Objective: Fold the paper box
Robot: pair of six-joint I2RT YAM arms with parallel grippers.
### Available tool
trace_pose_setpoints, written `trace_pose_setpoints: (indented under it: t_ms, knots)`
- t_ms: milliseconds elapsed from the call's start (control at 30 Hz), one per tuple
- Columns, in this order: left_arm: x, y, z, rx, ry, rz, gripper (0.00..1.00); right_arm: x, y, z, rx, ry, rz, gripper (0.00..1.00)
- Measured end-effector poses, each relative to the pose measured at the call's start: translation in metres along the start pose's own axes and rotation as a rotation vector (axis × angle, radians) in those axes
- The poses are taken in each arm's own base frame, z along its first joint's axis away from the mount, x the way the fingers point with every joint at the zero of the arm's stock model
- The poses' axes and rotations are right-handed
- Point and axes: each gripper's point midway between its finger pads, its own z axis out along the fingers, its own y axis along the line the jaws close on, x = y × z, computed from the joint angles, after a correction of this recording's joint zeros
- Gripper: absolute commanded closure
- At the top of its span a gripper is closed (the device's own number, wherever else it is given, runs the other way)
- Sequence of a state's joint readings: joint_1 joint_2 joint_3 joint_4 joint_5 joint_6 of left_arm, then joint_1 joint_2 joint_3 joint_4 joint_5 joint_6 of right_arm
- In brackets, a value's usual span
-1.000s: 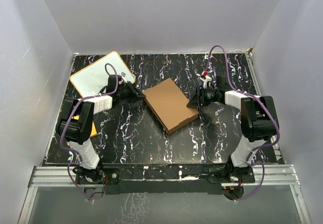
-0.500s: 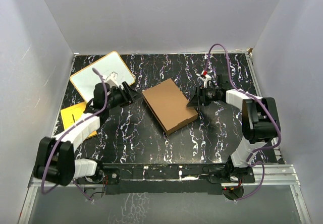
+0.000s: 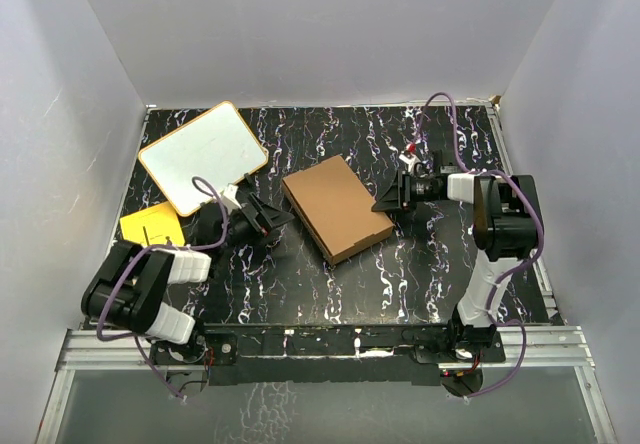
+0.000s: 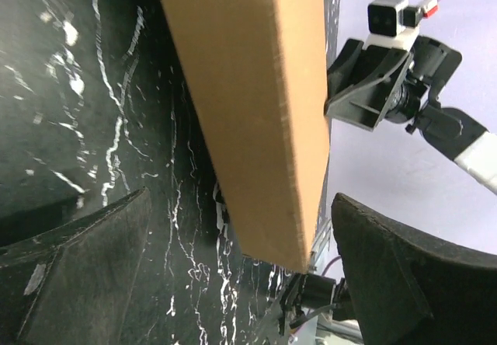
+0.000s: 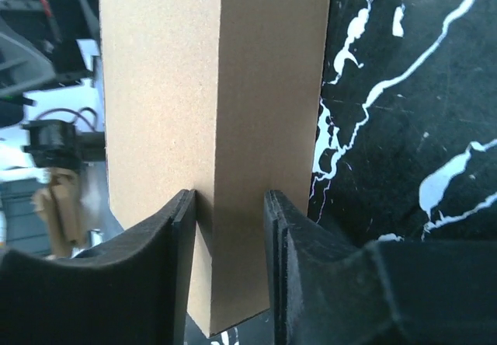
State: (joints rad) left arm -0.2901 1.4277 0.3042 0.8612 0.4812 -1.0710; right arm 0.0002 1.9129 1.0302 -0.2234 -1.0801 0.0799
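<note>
While the jaws of the right gripper [image 3: 385,202] pinch one edge of the paper box [image 3: 336,207], the jaws of the left gripper [image 3: 275,219] are spread wide, its opposite side just ahead of them on the surface [image 3: 400,274].

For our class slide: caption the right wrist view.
Right gripper poised at the closed cardboard box edge, black marbled table alongside.

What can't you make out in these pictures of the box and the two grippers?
Paper box inside, flaps and slots: its shut top hides them in every view.
Right gripper: right wrist view, cardboard fills the gap; whether the fingers press it is unclear.
Box's far end: left wrist view, cut off by the top edge.
Yellow sheet: top view, the left arm covers part.
</note>
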Motion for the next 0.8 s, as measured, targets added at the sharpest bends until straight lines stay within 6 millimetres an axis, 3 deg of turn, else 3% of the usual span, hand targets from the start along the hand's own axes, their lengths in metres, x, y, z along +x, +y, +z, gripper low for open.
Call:
trace_pose_setpoints:
  t_ms: [267,400,600,800]
  knots:
    - [0.027,-0.008,0.026,0.050,0.025,-0.038,0.03,-0.002,-0.009,-0.016,-0.093,-0.034,0.141,0.73]
    - [0.027,-0.015,0.040,0.086,0.001,-0.053,0.03,-0.002,-0.009,-0.017,-0.106,-0.036,0.158,0.73]
    - [0.019,-0.050,0.048,0.204,-0.045,-0.021,0.03,-0.002,-0.010,-0.017,-0.108,-0.036,0.162,0.74]
    - [0.017,-0.058,0.053,0.216,-0.056,-0.015,0.03,-0.001,-0.010,-0.017,-0.119,-0.036,0.172,0.74]
